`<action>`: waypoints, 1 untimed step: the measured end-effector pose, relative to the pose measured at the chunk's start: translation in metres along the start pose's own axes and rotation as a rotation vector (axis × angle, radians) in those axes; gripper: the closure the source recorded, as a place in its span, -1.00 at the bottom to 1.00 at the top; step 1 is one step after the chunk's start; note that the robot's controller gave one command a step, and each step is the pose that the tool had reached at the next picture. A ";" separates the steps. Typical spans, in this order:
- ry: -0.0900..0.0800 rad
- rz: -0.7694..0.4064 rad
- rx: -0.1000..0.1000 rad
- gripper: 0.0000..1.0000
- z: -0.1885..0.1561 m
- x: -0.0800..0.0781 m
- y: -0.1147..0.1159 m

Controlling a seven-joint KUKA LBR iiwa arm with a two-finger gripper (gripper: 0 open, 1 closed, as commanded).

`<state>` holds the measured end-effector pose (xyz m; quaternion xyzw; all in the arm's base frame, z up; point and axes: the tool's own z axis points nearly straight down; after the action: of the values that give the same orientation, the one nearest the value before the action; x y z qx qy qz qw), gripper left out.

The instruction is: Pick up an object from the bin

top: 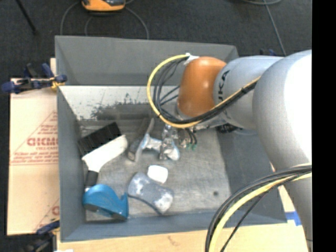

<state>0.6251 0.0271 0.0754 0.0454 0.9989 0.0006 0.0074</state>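
Note:
My gripper (169, 145) hangs low in the middle of the bin, under the arm's orange cover. Right beside it on the left lies a small grey angular piece (137, 146); whether they touch is unclear. A small white rounded block (157, 173) sits just below the gripper. Below that lies a grey and white pouch-like thing (150, 193).
A white brush with black bristles (102, 145) lies at the left. A blue tape dispenser (108, 201) rests in the front left corner. The arm and its cables cover the bin's right side. Bare floor shows at the front right.

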 end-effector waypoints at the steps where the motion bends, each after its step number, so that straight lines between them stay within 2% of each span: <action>1: 0.000 0.000 0.000 1.00 0.000 0.000 0.000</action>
<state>0.6251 0.0271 0.0754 0.0453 0.9989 0.0006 0.0074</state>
